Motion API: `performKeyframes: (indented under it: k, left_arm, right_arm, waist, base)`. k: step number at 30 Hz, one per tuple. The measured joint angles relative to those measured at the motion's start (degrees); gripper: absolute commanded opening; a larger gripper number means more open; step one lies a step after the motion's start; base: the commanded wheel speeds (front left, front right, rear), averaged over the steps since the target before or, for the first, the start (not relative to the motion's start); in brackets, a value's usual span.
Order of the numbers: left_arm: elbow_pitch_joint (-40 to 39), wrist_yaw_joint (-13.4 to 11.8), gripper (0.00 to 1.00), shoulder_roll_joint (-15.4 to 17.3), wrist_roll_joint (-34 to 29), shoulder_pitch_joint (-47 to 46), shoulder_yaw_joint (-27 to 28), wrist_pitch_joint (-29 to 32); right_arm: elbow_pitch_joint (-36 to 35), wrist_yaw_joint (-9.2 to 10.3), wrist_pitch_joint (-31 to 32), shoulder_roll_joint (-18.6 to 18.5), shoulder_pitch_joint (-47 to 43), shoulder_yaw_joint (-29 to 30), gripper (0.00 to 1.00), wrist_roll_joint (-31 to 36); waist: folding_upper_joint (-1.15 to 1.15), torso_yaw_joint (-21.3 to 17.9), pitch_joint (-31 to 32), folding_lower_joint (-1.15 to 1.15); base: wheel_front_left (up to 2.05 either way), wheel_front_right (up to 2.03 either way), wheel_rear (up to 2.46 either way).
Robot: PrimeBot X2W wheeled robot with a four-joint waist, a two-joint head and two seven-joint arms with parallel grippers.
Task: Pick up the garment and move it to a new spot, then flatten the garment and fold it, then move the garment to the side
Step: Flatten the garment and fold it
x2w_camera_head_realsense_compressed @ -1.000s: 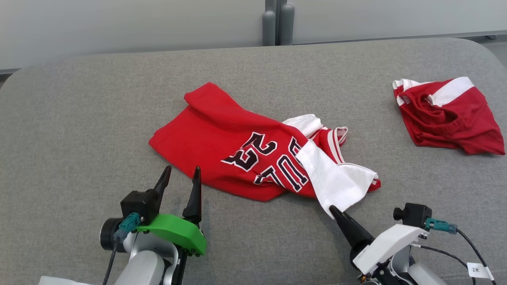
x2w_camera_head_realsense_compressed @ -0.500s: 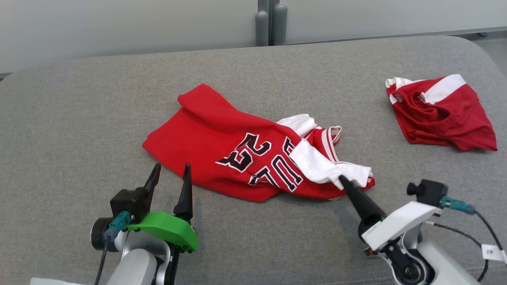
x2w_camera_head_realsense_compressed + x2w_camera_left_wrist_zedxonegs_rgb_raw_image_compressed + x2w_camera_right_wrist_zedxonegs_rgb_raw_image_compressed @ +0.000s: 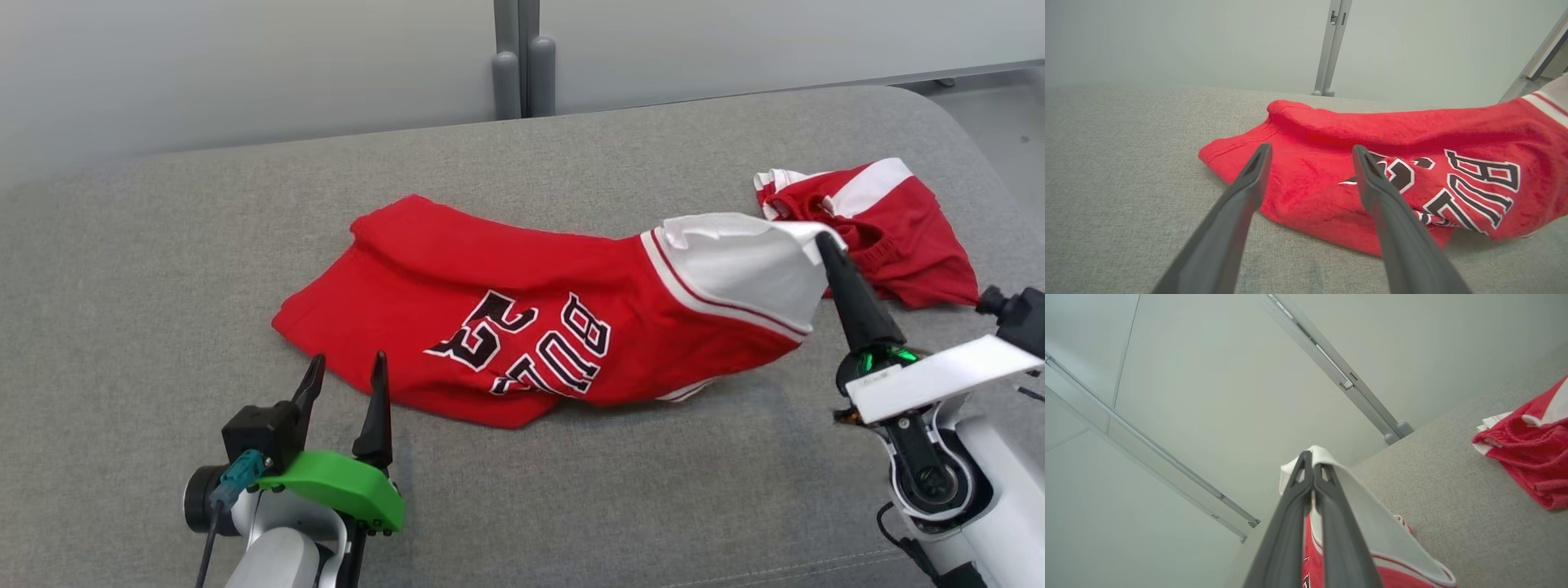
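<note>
Presently, the right gripper (image 3: pixel 820 239) clamps the white end of the red jersey (image 3: pixel 522 269) and holds it raised, the rest lying at the centre of the grey cushion (image 3: pixel 163 269), while the left gripper (image 3: pixel 349 361) sits spread wide near the front edge.

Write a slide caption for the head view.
Right gripper, shut on the red jersey, holds its white end above the grey cushion; open left gripper hovers near the other end.

Red jersey (image 3: pixel 531 278) soft matt cloth; couch (image 3: pixel 163 261) coarse grey weave.
</note>
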State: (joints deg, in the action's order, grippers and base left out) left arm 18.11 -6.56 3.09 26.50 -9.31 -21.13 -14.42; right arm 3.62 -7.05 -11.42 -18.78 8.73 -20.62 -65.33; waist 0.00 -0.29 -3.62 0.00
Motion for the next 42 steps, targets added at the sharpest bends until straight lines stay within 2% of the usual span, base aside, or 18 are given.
performKeyframes:
  k: [5,8,14,19,22,25,30,39,42]
  left_arm:
    - [0.0,0.0,1.0,-0.1,0.0,0.0,-0.5,0.0]
    - [0.0,0.0,1.0,-0.1,0.0,0.2,-0.5,0.0]
    - [-0.1,0.0,1.0,-0.1,0.0,1.4,0.7,0.0]
    - [-0.5,0.0,1.0,-0.1,0.3,1.7,2.6,0.0]
    - [-0.8,0.0,1.0,-0.2,0.4,1.9,3.0,0.0]
    - [-1.4,0.0,1.0,-0.2,0.4,2.4,3.7,0.0]
    - [-1.7,0.0,1.0,-0.2,0.4,3.1,4.1,0.0]
    - [-1.9,-0.1,1.0,-0.2,0.0,3.5,2.9,0.0]
    - [-1.9,-0.1,1.0,-0.2,0.0,3.5,2.5,0.0]
  right_arm:
    - [-4.6,0.0,-0.5,-1.5,1.4,1.5,0.0,-1.4]
    - [-7.6,0.0,0.3,-2.3,1.5,-0.5,0.0,-2.1]
    - [-12.0,0.0,7.9,-2.5,0.6,-13.5,0.0,-3.0]
    - [-13.8,0.0,15.3,-1.3,-3.5,-25.2,0.0,-5.1]
    - [-11.8,-0.01,19.6,-3.5,-6.9,-28.4,0.0,-5.7]
    - [-7.5,0.08,23.0,-8.6,-9.5,-29.7,0.0,-4.2]
    - [-1.8,3.6,24.1,-14.6,-10.5,-27.1,0.0,-0.5]
    - [6.1,9.35,19.7,-18.6,-10.4,-20.8,0.0,3.5]
    - [7.7,10.82,16.6,-18.6,-10.3,-18.1,0.0,3.5]
  waist:
    - [0.0,-0.2,0.9,0.0]
    - [0.0,-0.2,1.2,0.0]
    - [0.0,-0.4,1.9,0.0]
    - [0.0,-1.1,2.6,0.0]
    - [0.0,-1.6,3.0,0.0]
    - [0.0,-2.3,3.2,0.0]
    - [0.0,-3.9,3.4,0.0]
    - [0.0,-6.1,3.3,0.0]
    - [0.0,-6.1,3.1,0.0]
  base:
    - [0.0,0.0,0.0]
    - [0.0,0.0,0.0]
    - [0.0,0.0,0.0]
    - [0.0,0.0,0.0]
    - [0.0,0.0,0.0]
    - [0.0,0.0,0.0]
    - [0.0,0.0,0.0]
    - [0.0,0.0,0.0]
    - [0.0,0.0,0.0]
